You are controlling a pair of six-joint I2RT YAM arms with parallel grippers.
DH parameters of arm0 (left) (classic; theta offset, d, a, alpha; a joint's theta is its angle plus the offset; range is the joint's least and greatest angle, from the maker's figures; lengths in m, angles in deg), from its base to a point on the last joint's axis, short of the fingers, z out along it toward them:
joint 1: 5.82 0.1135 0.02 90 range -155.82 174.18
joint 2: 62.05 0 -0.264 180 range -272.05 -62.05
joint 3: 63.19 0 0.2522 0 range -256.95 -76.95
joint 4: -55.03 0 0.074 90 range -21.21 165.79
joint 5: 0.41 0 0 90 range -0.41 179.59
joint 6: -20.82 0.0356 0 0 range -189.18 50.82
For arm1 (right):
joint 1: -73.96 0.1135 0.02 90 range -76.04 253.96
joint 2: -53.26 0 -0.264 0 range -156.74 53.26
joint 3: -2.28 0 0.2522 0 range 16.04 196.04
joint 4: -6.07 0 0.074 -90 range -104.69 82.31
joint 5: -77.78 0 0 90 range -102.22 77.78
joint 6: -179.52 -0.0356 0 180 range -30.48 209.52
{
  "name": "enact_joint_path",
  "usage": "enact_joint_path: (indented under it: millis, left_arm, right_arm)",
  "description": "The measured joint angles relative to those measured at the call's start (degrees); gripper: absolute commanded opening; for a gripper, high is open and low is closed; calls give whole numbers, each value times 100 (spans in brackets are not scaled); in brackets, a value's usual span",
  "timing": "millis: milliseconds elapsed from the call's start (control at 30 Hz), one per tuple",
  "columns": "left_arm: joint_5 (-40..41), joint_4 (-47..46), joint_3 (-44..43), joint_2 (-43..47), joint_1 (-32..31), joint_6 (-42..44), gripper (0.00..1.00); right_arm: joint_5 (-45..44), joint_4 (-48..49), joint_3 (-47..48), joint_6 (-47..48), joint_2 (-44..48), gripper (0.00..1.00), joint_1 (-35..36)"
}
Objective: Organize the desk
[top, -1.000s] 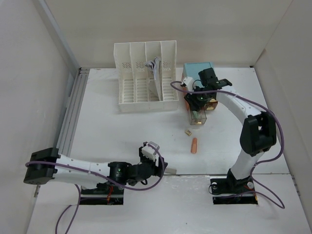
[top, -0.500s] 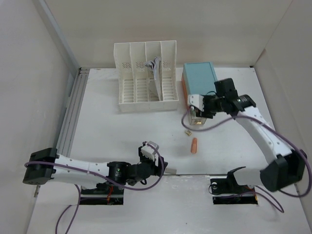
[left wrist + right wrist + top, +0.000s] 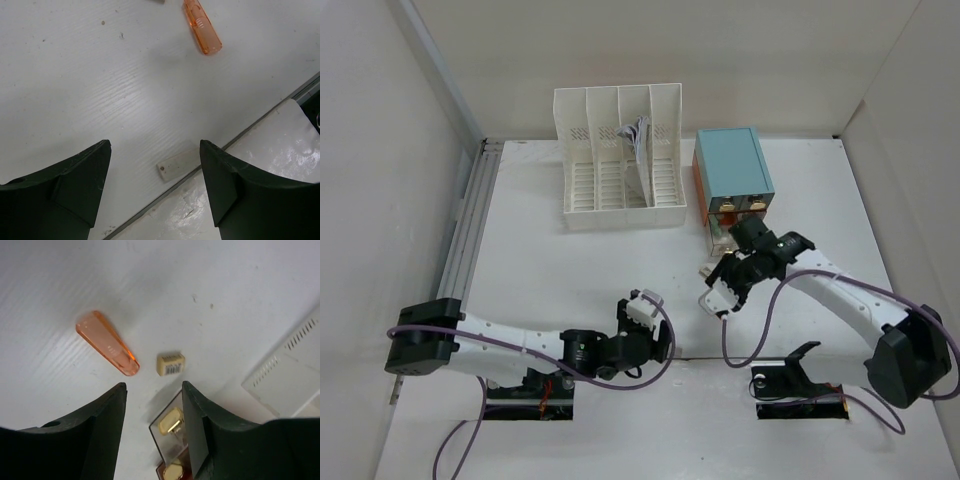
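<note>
We are holding left fingers [image 3: 75, 185] open over a white tab [image 3: 177, 165] at the bench [image 3: 100, 75] edge, right fingers [image 3: 100, 425] open over an orange stick [image 3: 107, 350] and beige block [image 3: 170, 364].

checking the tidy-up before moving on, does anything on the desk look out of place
Yes: an orange plastic piece, a small beige block and a flat white tab at the front seam lie loose on the desk.

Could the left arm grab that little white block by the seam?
Probably yes: the left gripper hangs open above the white block, a finger to each side, and nothing lies between them. The orange piece lies well clear.
</note>
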Motion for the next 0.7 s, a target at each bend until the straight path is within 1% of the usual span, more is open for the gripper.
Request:
enact_joint_path:
  millis: [167, 300, 467, 700]
  left_arm:
    - [-2, -4, -105, -68, 0, 17, 69]
    - [-2, -4, -111, -68, 0, 15, 69]
    - [0, -4, -111, -68, 0, 13, 69]
    - [0, -2, -111, -68, 0, 11, 69]
  right_arm:
    - [-129, -61, -140, 278, -352, 52, 356]
    - [-291, -92, -378, 431, -457, 52, 581]
    - [-533, -177, -546, 555, -678, 51, 649]
    - [-732, -61, -629, 599, -1014, 51, 658]
